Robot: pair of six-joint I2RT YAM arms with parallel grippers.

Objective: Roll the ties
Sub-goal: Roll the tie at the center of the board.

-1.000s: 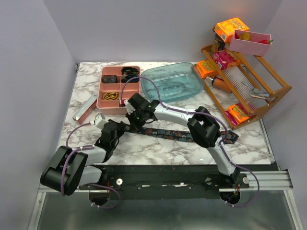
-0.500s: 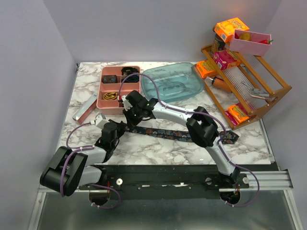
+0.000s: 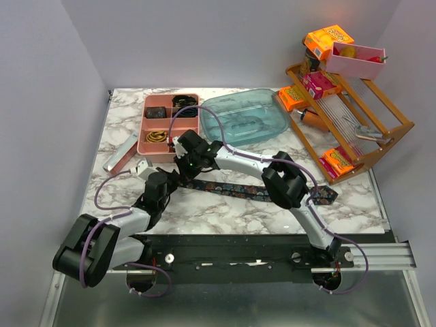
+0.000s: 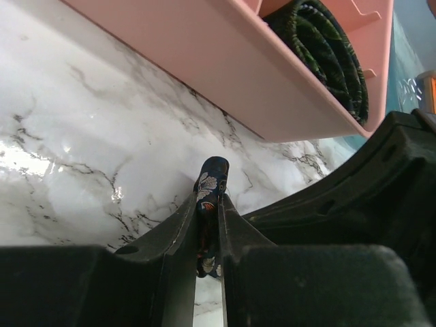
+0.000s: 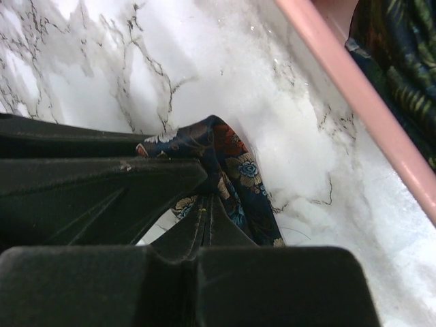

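The left claw [image 4: 208,208] pinches the end of a long navy floral-print fabric necktie [image 4: 211,178]. The right claw [image 5: 204,201], just beside it, is clamped on the same fabric.

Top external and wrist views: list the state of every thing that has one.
floral tie: unrolled, lying flat along the marble, one end pinched.
left tool: shut on the floral tie's end.
right tool: shut on the floral tie.
rolled tie: coiled, sitting in a compartment of the pink organizer tray.
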